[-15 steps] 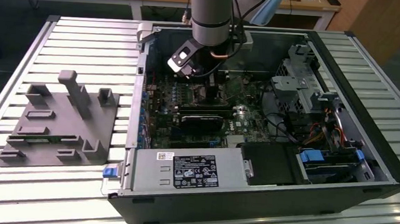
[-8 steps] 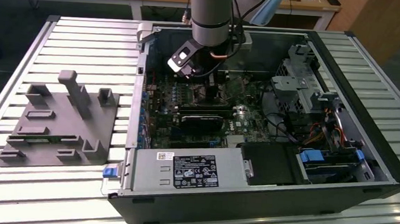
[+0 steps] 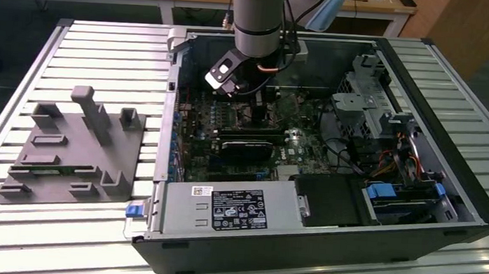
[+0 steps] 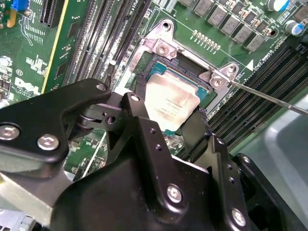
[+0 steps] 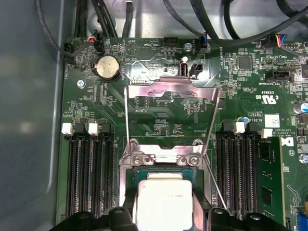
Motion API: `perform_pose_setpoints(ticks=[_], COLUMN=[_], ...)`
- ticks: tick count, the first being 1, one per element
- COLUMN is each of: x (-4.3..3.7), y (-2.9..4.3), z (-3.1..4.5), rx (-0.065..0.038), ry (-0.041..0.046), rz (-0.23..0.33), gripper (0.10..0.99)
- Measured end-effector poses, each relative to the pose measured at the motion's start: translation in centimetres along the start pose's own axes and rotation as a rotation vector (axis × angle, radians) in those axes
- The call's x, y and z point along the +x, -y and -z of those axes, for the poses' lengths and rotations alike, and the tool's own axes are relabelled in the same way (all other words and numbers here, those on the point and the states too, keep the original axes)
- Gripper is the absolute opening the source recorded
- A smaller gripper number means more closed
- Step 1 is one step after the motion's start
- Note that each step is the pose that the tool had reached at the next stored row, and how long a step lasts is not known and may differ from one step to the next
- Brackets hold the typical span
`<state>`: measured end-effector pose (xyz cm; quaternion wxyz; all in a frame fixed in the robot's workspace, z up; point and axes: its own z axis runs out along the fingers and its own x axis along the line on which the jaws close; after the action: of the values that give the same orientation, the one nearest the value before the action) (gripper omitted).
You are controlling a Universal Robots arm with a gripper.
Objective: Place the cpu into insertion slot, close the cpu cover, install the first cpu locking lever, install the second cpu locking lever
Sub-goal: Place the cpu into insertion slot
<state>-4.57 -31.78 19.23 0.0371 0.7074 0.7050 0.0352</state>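
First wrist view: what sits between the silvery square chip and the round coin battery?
In the first wrist view, the cpu cover, swung open from its hinge beside the cpu; green board shows through its window.

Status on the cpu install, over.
Gripper low over cpu, which lies in insertion slot. Cpu cover raised, open. Locking lever unlatched, off to the side. Nothing blocking.

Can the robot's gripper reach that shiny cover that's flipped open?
Probably yes. The gripper is right over the cpu, and the cpu cover stands open just beyond it, with nothing lying between them.
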Motion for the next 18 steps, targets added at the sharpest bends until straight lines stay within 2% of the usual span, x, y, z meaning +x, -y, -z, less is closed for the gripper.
perform_pose_setpoints(ticks=[18], x=[0.01], y=[0.02], z=[0.00], rx=[0.000], ry=[-0.0017], rz=[0.012], gripper=[0.541])
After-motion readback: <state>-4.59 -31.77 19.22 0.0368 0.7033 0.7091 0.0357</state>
